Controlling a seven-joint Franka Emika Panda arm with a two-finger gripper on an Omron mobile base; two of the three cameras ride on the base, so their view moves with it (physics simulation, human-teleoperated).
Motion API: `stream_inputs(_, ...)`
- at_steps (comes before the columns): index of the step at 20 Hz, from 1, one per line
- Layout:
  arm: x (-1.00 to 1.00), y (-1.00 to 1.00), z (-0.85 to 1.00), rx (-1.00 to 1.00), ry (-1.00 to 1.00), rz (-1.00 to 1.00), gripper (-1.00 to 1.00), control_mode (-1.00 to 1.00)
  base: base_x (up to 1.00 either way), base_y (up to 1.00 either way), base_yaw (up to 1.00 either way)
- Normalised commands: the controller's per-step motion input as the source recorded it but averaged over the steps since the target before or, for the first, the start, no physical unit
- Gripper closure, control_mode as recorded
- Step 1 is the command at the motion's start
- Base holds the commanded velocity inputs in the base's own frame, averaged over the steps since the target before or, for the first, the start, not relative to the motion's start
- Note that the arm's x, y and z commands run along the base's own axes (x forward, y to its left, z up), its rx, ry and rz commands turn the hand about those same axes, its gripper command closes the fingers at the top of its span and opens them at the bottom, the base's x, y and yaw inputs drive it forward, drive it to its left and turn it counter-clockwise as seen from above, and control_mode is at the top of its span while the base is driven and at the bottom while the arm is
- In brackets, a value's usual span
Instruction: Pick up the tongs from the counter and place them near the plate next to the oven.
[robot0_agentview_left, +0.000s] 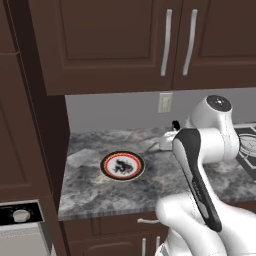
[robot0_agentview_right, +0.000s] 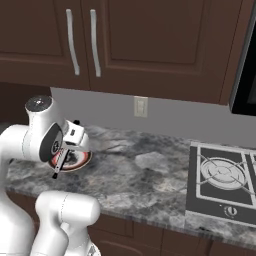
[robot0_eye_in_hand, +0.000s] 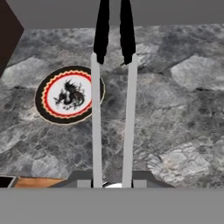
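Lower centre of the hand view: my gripper (robot0_eye_in_hand: 113, 181) is clamped on the tongs (robot0_eye_in_hand: 96, 113), two silvery arms with black tips running up the frame, held above the counter (robot0_eye_in_hand: 175, 109). Right arm of the tongs is over bare stone; left arm crosses the right edge of the plate (robot0_eye_in_hand: 65, 94) in this view.

Right base view: my hand sits at centre left, the tongs (robot0_agentview_right: 60, 161) hanging tilted from it, plate (robot0_agentview_right: 80, 159) partly hidden behind it. Left base view: my forearm blocks the right half; gripper itself is hidden there.

Plate (robot0_agentview_left: 122, 165) lies flat, left of centre on the counter (robot0_agentview_left: 100, 190), apart from the front edge. Oven (robot0_agentview_left: 22, 227) is at lower left, below counter level, with a dark cabinet column between.

Open stone to the plate's right in the hand view. Cooktop (robot0_agentview_right: 222, 182) at far right of the right base view, well apart. Wall outlet (robot0_agentview_right: 141, 106) on the grey backsplash, upper cabinets (robot0_agentview_right: 125, 40) overhead.
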Motion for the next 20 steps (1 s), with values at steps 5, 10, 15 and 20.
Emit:
stream_inputs(5, 0.00, 0.00, -0.36, 0.01, 0.09, 0.00, 1.00, -1.00, 0.00, 0.00, 0.00)
stream_inputs(10, 0.20, 0.00, -0.55, 0.00, 0.07, 0.00, 1.00, -1.00, 0.00, 0.00, 0.00)
stream_inputs(15, 0.58, 0.00, -0.35, 0.00, 0.00, 0.00, 1.00, -1.00, 0.00, 0.00, 0.00)
stream_inputs(20, 0.89, 0.00, -0.14, 0.00, 0.00, 0.00, 1.00, -1.00, 0.00, 0.00, 0.00)
